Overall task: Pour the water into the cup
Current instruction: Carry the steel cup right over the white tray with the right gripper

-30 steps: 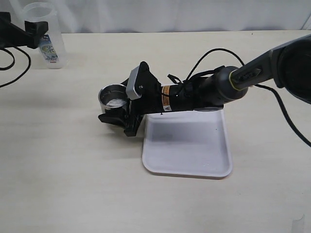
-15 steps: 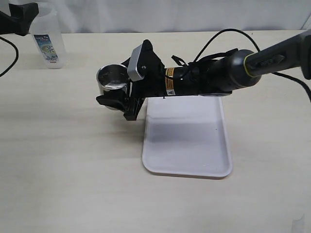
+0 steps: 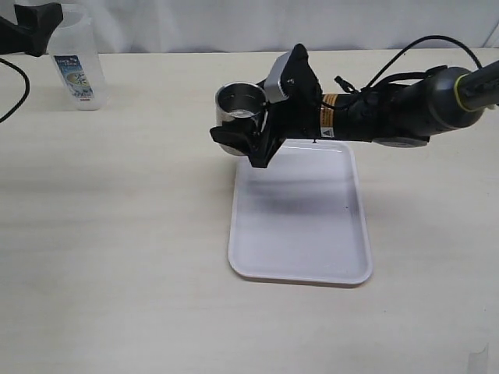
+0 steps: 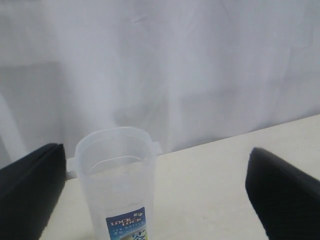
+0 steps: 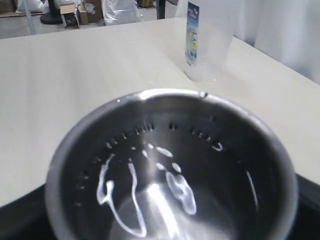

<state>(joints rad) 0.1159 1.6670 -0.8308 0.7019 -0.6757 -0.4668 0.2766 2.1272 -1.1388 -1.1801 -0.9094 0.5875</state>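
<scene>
A: Entry one. What can't be read?

B: The water (image 5: 177, 192). The right wrist view shows only bright streaks and droplets on the inner wall and floor of the cup (image 5: 170, 165), so the amount cannot be told. In the exterior view it is a pale glint inside, nothing more. The cup's lower edge runs out of the wrist frame. The right tool (image 3: 243, 123) appears there only as dark slivers at the frame's corners. In the exterior view its far finger is hidden behind the cup.

A: Left side?

B: The arm is cut off at the 10 o'clock corner of the exterior view. The left tool (image 4: 156, 175) is released, with two black fingers (image 4: 282, 195) set wide and nothing gripped. The clear plastic container (image 4: 117, 185) shows in the gap and touches neither finger. Its label is cut by the frame edge. Whether it holds liquid, cannot tell.

A: The cup itself?

B: Short, wide, brushed steel, no handle, shiny inside, upright with its mouth up. It is clenched from the sides in the right tool, at the 11 o'clock corner of the white tray (image 3: 300, 226). A soft shadow lies on the tray. The container stands well apart on the bench (image 3: 117, 234), toward 9 o'clock.

A: Arm pose?

B: The right arm extends from 3 o'clock, forearm near level, wrist rolled on its side, cables looped over it.
</scene>
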